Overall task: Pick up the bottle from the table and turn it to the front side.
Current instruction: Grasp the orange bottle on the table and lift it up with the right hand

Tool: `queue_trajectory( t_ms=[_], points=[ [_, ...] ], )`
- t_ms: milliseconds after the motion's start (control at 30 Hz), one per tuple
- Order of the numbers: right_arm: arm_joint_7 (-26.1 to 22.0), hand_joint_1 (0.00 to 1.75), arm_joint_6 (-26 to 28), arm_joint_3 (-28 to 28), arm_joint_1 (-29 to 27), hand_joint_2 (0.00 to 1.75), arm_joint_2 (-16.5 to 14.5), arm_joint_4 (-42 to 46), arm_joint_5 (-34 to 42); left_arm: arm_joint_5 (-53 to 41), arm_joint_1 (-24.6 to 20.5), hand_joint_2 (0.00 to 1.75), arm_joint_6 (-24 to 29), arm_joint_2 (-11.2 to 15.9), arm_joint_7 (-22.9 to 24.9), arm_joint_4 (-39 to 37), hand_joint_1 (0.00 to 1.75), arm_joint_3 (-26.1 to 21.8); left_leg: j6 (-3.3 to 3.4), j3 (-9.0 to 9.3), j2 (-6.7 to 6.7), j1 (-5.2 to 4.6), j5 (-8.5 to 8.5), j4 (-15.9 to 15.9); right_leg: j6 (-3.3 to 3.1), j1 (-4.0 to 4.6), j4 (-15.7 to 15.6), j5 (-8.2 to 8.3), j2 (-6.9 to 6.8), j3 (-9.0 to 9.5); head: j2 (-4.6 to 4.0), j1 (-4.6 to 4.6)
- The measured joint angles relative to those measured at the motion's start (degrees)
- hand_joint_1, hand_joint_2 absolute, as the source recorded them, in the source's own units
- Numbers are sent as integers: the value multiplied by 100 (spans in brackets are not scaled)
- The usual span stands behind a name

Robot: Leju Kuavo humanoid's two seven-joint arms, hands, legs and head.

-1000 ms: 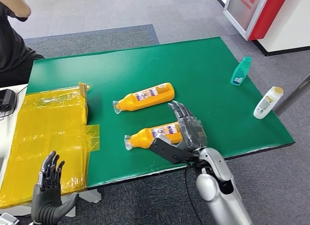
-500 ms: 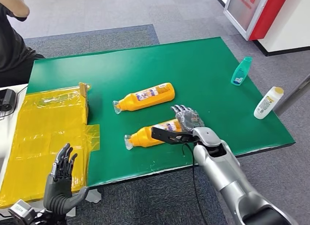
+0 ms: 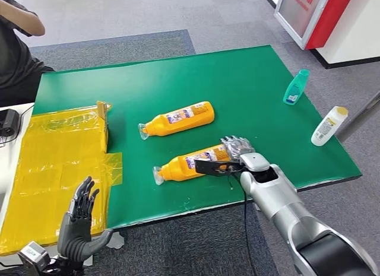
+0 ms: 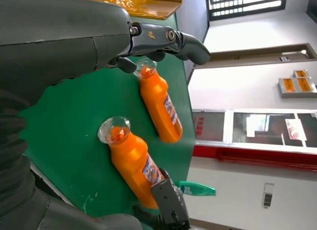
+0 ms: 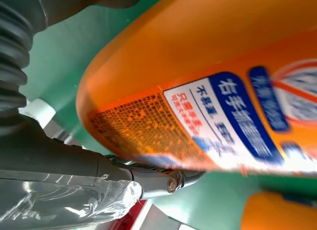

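Right hand sits at the base end of the near orange bottle, which lies flat on the green bench; fingers look wrapped around it, though the grip is hard to confirm. Left hand hovers open, fingers spread, beside the yellow bag

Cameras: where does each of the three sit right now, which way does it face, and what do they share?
Head view: high on the body, looking forward and down at the green table; shows the left hand raised off the table and the right hand at the near orange bottle.
Left wrist view: behind the left hand, looking across the table at both orange bottles.
Right wrist view: behind the right hand, close on the near orange bottle's label.
Shared: all three show the near orange bottle.
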State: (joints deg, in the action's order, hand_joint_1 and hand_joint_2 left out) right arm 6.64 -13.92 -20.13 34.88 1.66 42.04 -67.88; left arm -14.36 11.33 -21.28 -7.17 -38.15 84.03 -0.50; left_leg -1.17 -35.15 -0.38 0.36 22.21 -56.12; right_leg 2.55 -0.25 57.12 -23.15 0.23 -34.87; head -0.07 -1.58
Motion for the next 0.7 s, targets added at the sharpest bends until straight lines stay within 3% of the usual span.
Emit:
queue_trajectory(
  t_ms=[67, 100, 400, 700],
  points=[
    [-58, 157, -101, -43, 112, 175, 47, -194, -15, 49, -16, 175, 36, 34, 0, -30, 0, 35, 0, 0, 0, 0, 0, 0, 0, 0, 0, 0, 0, 0, 0, 1],
    [-119, 175, -135, -58, 165, 175, 75, -291, -7, 81, -29, 175, 60, 55, 1, -48, 0, 56, 0, 1, 0, 0, 0, 0, 0, 0, 0, 0, 0, 0, 0, 1],
    [-605, 175, -34, -163, 198, 175, 287, -383, 366, 248, -52, 175, 264, 222, 0, -143, 0, 197, 2, 2, -1, 0, -1, -1, 2, 0, 0, 1, -2, 6, 0, 0],
    [-426, 175, 214, -184, -829, 175, 372, 1455, 1167, 102, 188, 175, 173, 145, -1, -64, 0, 27, -1, -7, -2, 1, 2, -1, -1, 2, 0, -3, -3, -7, 0, 1]
  ],
)
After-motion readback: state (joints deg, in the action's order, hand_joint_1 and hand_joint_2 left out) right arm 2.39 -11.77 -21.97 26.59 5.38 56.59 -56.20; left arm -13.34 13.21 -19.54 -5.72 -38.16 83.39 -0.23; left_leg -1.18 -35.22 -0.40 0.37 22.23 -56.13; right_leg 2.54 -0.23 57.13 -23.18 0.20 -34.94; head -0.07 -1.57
